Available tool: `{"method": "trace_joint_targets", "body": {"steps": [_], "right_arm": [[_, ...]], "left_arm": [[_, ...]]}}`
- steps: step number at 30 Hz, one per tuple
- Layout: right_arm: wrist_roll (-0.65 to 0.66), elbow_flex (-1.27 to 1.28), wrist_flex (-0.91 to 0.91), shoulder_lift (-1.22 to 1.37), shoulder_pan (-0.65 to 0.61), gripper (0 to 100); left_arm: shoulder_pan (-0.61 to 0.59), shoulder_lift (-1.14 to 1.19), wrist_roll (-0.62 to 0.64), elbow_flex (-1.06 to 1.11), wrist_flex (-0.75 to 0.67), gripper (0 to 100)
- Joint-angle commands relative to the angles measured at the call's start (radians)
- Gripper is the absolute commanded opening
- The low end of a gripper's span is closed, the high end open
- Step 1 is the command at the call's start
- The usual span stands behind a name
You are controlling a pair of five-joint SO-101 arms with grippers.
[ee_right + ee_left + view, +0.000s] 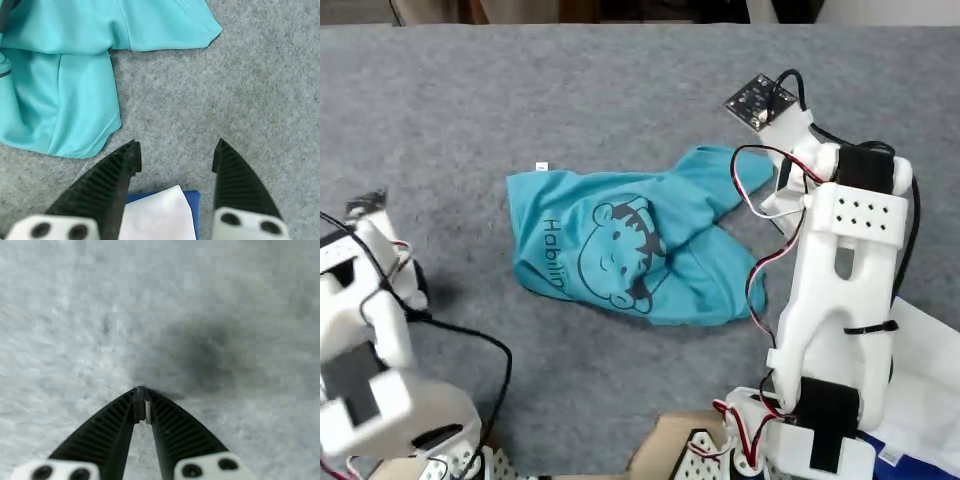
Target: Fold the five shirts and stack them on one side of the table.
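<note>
Teal shirt lying crumpled near the middle of the grey table, print side up, with one sleeve reaching toward the right arm. The cloth is partly doubled over itself and not yet folded flat. The right gripper hovers over bare table just beside the shirt's stitched hem, its fingers spread wide and holding nothing. The left gripper sits over bare table well apart from the shirt, its fingers pressed together with nothing between them. Judged from its drape and soft creases, the shirt is a thin knit: light, limp and not fragile. It is likely to sag from any single pinch point and to drag on the napped table surface rather than slide freely. The firmest places to take hold appear to be the seamed edges, meaning the hem corner nearest the right gripper or the sleeve cuff. There the stitching gives a thicker ridge, and a shallow pinch can lift one layer without gathering those beneath.
</note>
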Motion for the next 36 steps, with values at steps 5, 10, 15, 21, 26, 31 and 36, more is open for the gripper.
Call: {"method": "trace_joint_targets", "body": {"steps": [5, 10, 15, 21, 26, 31, 36], "right_arm": [[-0.074, -0.139, -0.017, -0.039, -0.033, 24.2], [-0.126, -0.193, -0.04, 0.097, -0.084, 24.2], [-0.178, -0.357, -0.077, 0.335, -0.11, 24.2], [-0.242, -0.682, -0.072, 0.619, -0.104, 24.2], [-0.327, -0.897, -0.089, 0.848, -0.104, 24.2], [-0.416, -1.059, -0.152, 1.067, -0.09, 24.2], [-0.525, -1.219, -0.196, 1.25, -0.047, 24.2]], "left_arm": [[0.1, -0.367, 0.176, -0.057, 0.098, 2], [0.371, -0.414, 0.301, -0.055, 0.138, 2], [0.559, -0.329, 0.37, -0.049, 0.028, 2], [0.494, -0.209, 0.529, -0.19, -0.074, 2], [0.456, -0.068, 0.715, -0.407, -0.072, 13], [0.476, 0.157, 0.848, -0.647, -0.032, 16], [0.499, 0.443, 0.91, -0.982, 0.13, 16]]}}
